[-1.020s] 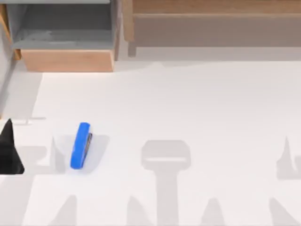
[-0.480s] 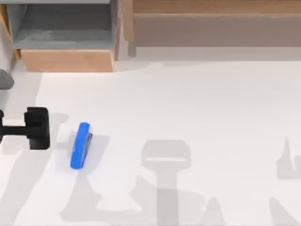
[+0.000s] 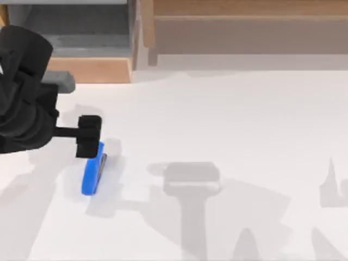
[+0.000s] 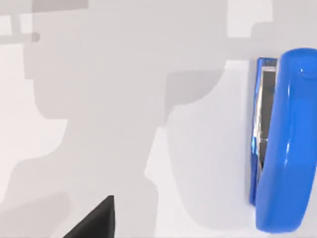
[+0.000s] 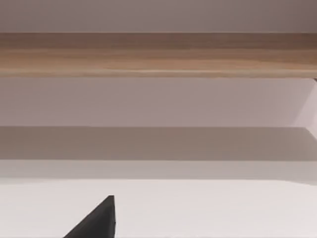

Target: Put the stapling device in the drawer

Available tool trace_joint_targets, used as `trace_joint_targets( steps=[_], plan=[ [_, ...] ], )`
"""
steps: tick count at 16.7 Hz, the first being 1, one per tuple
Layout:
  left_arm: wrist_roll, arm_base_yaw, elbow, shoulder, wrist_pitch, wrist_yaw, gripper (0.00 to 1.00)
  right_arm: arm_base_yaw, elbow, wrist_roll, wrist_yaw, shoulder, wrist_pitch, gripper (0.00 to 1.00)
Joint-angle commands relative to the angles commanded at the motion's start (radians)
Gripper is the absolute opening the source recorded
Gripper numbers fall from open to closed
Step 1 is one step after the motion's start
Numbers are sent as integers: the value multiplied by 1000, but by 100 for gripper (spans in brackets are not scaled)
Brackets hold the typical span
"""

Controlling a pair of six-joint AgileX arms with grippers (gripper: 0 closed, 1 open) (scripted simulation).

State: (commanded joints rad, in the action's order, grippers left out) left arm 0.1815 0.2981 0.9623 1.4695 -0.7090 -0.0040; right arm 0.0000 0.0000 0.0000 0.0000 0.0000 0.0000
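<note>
The stapling device (image 3: 92,174) is a small blue stapler lying on the white table at the left, its grey metal strip facing right. In the left wrist view the stapling device (image 4: 287,144) lies flat and untouched. My left gripper (image 3: 88,137) hangs over the stapler's far end, pointing down, with its black arm reaching in from the left. The drawer (image 3: 89,70) stands open at the back left, with a tan front panel and a grey inside, partly hidden by the left arm. A black tip of my right gripper (image 5: 96,220) shows in the right wrist view.
A long brown wooden unit (image 3: 244,22) runs along the back right, seen also as the wooden unit (image 5: 158,54) in the right wrist view. The white table (image 3: 234,119) stretches wide to the right of the stapler.
My left arm has swung in from the left edge towards the right, bringing its gripper from beside the stapler to above its far end. The stapler has not moved.
</note>
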Motion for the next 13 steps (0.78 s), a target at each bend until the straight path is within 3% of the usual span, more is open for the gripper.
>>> trace_joint_targets(
  steps=[6,13],
  plan=[
    [50,81,261,357,-189,-1,100,0,0,0,0,0,0,100],
    [61,99,313,426,-230,-1,100,0,0,0,0,0,0,100]
  ],
)
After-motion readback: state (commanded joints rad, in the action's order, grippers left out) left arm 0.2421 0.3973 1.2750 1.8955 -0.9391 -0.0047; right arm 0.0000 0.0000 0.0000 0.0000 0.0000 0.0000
